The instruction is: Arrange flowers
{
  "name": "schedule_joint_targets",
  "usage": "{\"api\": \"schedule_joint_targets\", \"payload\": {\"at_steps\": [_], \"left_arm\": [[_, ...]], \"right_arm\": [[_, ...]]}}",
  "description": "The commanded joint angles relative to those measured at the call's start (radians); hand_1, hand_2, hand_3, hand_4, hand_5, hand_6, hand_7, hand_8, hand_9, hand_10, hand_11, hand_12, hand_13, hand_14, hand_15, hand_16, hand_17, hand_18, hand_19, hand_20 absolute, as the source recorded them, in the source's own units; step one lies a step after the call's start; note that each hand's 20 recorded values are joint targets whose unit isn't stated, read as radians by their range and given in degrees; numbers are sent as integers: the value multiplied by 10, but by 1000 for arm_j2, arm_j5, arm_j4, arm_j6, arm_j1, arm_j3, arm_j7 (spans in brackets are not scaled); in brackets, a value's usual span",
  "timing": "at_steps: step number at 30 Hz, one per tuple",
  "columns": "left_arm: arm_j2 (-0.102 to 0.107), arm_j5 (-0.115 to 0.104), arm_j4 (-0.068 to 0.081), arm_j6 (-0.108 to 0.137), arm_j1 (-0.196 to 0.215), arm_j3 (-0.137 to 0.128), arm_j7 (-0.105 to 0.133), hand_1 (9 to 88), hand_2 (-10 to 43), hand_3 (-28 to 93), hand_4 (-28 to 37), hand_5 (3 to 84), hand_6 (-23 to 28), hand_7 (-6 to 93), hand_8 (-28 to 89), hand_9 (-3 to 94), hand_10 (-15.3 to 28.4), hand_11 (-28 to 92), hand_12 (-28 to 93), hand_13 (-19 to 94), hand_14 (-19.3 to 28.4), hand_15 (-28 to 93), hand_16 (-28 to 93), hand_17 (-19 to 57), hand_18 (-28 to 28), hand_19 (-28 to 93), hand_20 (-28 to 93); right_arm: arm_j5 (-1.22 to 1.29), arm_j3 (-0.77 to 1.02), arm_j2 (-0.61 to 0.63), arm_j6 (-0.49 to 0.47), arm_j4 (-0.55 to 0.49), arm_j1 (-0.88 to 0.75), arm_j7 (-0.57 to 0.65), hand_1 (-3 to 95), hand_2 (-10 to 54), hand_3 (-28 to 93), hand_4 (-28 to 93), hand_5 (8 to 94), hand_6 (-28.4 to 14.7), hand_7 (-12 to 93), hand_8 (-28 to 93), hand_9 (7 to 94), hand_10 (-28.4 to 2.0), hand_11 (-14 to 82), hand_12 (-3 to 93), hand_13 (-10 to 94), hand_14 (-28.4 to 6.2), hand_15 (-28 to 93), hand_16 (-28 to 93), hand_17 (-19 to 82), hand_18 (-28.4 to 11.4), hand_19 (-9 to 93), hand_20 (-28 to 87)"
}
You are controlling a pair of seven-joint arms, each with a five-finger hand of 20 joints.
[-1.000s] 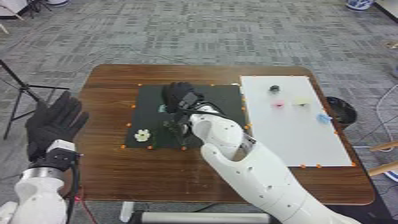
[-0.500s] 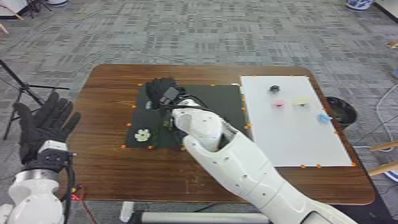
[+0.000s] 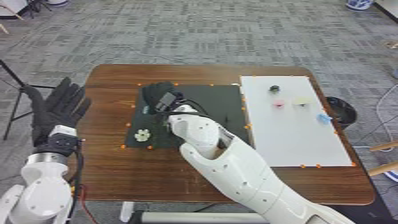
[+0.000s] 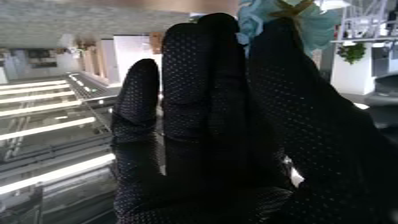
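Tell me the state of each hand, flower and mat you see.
Left hand: open, fingers straight
Right hand: pinching teal flower
Teal flower: held at the fingertips
White flower: lying on dark mat
Pink flower, yellow flower, blue flower: on white mat
Dark mat: flat
White mat: flat

no words, labels, brands, numbers or signs that we can read in the head view or the right wrist view
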Motion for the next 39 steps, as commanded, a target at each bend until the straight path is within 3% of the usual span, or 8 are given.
{"api": "schedule_joint_targets", "payload": {"at_steps": [1,16,21,29,39], "left_arm": [[6,2,1,-14,-7,3,-13,429,254,119,-235,431,88,70,-81,335,147,184,53,237,128,182,-65,-78,145,369,72],[12,7,10,-25,-31,19,-25,426,247,139,-242,433,83,87,-89,339,144,219,37,240,127,230,-94,-80,146,399,56],[14,5,9,-29,-33,17,-21,422,241,178,-263,433,80,94,-95,340,142,234,27,242,126,244,-107,-81,147,412,45],[11,-5,5,-31,-26,13,-13,416,237,208,-279,432,79,100,-97,339,141,243,23,240,126,262,-116,-82,147,422,36],[8,-3,4,-33,-24,15,-13,410,233,239,-282,432,78,103,-98,338,140,249,22,240,126,274,-122,-83,146,429,29]], "right_arm": [[-68,41,-25,-8,43,-33,-21,577,-95,676,-283,728,5,394,-7,805,-75,69,375,655,-50,449,439,306,-196,733,386],[-25,-3,-18,14,24,-29,46,581,-95,645,-283,725,9,384,-7,803,-75,65,369,645,-63,453,426,296,-199,725,374],[-35,-11,-19,3,19,-26,70,575,-94,632,-283,714,6,281,-24,746,-81,100,278,642,-69,463,399,295,-201,734,356],[-29,-4,-22,-71,4,-29,89,557,-95,675,-283,684,-1,219,-28,692,-93,146,191,635,-70,442,395,292,-204,739,336],[-39,-4,-23,-83,5,-26,96,519,-95,715,-283,637,-4,174,-128,643,-112,132,156,626,-82,462,360,288,-209,744,321]]}}
